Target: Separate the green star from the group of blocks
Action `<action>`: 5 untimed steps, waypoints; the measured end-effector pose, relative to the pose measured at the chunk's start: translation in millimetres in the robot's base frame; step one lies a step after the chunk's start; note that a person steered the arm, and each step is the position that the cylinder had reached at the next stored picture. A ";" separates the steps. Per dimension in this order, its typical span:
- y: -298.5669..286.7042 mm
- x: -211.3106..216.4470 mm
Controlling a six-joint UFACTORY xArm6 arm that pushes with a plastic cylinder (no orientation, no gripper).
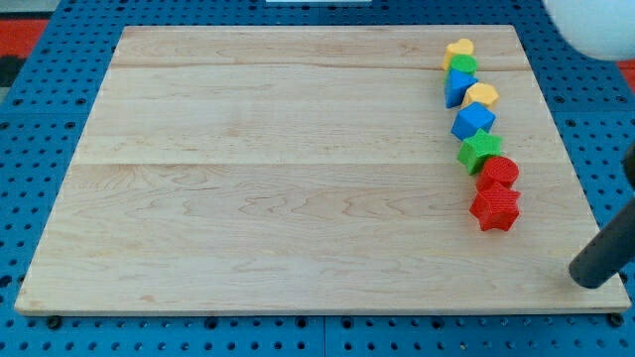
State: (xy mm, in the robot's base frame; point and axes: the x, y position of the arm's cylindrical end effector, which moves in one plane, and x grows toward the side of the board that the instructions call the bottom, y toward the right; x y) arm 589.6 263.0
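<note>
The green star (480, 151) lies in a tight column of blocks near the right side of the wooden board (278, 178). It touches a blue cube (473, 120) above it and a red round block (499, 173) below it. Further up the column are a yellow hexagon (481, 96), a blue block (459, 87), a green round block (462, 65) and a yellow heart (459, 49). A red star (495, 209) ends the column at the bottom. My tip (592, 277) is at the board's lower right, well right of and below the red star, touching no block.
The board rests on a blue perforated table (40, 149). A white rounded object (595, 25) fills the view's top right corner. The dark rod (617, 245) slants in from the right edge.
</note>
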 end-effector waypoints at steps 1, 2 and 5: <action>0.1 -37.0; 0.1 -72.1; -47.9 -85.1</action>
State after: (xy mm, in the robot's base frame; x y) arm 504.5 215.1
